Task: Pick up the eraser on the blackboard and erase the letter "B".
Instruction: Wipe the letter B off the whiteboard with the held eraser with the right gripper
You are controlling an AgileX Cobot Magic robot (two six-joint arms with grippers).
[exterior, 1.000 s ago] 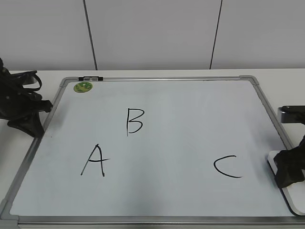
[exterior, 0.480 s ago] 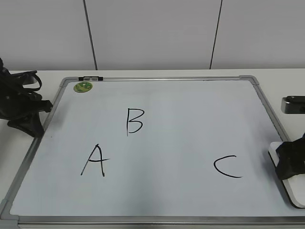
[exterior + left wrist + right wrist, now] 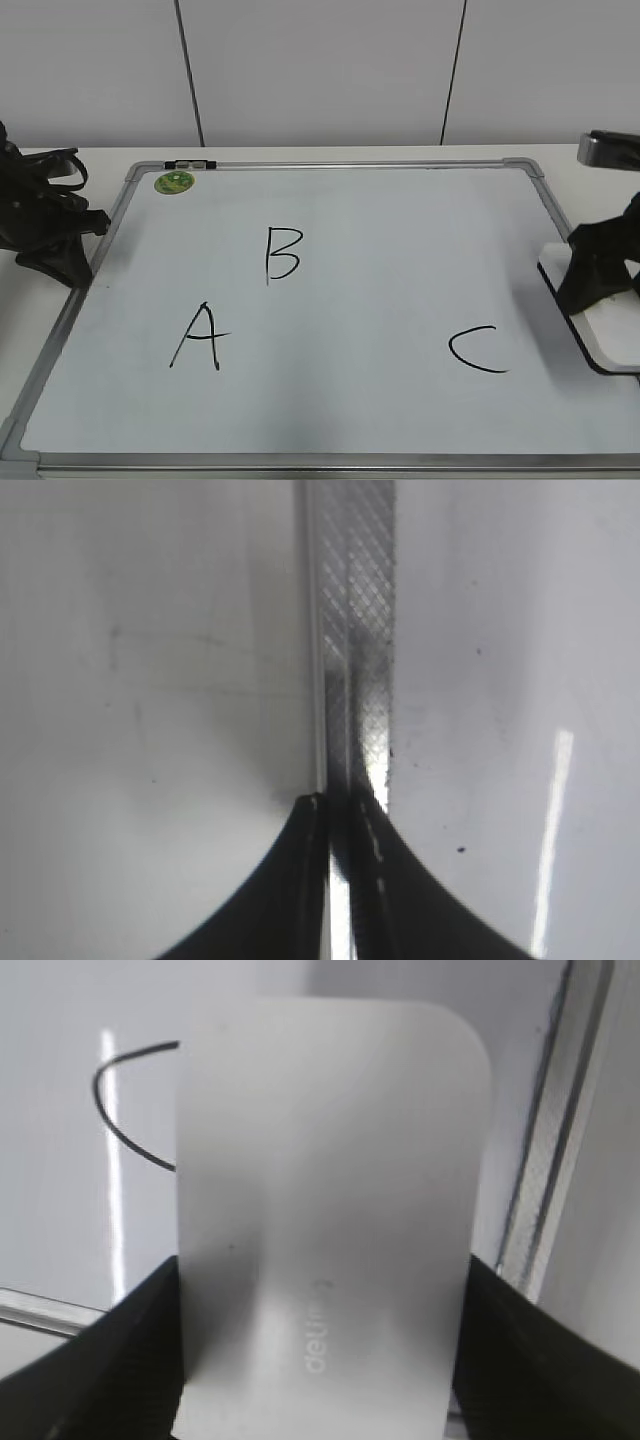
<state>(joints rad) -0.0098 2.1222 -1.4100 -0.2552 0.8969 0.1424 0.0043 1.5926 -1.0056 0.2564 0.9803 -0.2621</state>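
while the blackboard (image 3: 330,400) lay flat with the letter "b" (image 3: 282,253) intact above the "a" (image 3: 200,337), the right gripper (image 3: 598,272) clenched the eraser (image 3: 590,312) over the blackboard's right frame, beyond the "c" (image 3: 478,350). the left gripper (image 3: 340,810), jaws pressed together, sat on the blackboard's left frame. the right wrist view showed the eraser (image 3: 325,1220) squeezed between black fingers (image 3: 530,1350).

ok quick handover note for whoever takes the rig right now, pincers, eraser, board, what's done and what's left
Right pincer: shut on the eraser, held above the board's right edge, near the C.
Left pincer: shut, empty, at the board's left frame.
Done: eraser picked up.
Left: carry it across to the B and wipe it off; A, B and C are all intact.
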